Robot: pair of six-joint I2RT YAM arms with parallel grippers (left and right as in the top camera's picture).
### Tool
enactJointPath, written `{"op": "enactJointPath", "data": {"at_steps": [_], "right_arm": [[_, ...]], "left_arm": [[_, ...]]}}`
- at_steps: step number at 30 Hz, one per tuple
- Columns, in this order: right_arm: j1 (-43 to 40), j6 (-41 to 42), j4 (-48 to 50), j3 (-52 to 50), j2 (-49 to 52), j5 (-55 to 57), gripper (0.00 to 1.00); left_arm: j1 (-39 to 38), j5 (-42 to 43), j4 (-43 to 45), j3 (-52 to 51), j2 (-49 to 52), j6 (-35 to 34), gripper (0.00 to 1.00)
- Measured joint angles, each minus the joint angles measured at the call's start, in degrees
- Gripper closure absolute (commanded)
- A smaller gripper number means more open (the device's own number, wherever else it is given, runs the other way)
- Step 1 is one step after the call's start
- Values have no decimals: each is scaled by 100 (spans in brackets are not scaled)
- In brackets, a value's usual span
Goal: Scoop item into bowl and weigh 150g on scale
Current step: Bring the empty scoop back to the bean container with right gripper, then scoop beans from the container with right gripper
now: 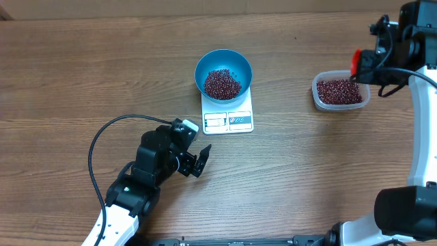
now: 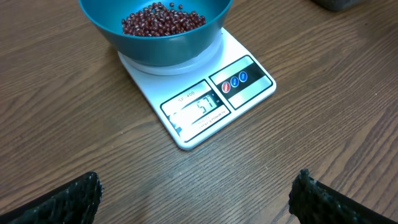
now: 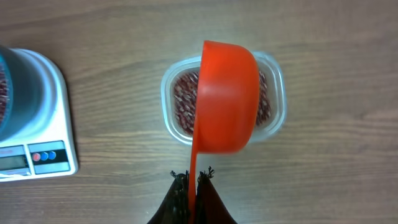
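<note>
From where I stood there was one wooden table (image 1: 68, 68) with two arms working at it. One small flat white rectangular scale (image 1: 227, 116) lay near the middle. One round, deep, bright blue bowl (image 1: 232, 60) sat on the scale's twelve o'clock end. The scale's one display window and one button panel were along its six o'clock edge, and a reading showed in the window. Inside the bowl lay one loose heap of small dark red-brown beans (image 1: 222, 83), far too many to count.

Well off at three o'clock from the scale stood one clear rectangular plastic tub (image 1: 316, 92) holding a second heap of beans (image 1: 339, 91). The right gripper (image 3: 193, 183) was clamped tight on the thin handle of one orange-red plastic scoop (image 3: 227, 99). The scoop hung over the tub with its rounded back towards the wrist.

The left gripper (image 1: 200, 162) sat at about seven o'clock from the scale, apart from it. Its two black fingers (image 2: 68, 199) were spread as wide as they go and held nothing.
</note>
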Motion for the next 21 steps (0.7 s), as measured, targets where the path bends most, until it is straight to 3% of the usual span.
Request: {"op": "enactJointPath", "data": {"at_steps": [8, 21], "right_arm": [[-68, 2, 181, -675, 389, 107, 96], [-70, 122, 1294, -1464, 658, 1069, 96]], "left_arm": [[0, 0, 0, 0, 0, 0, 1], [0, 0, 0, 0, 0, 0, 0]]}}
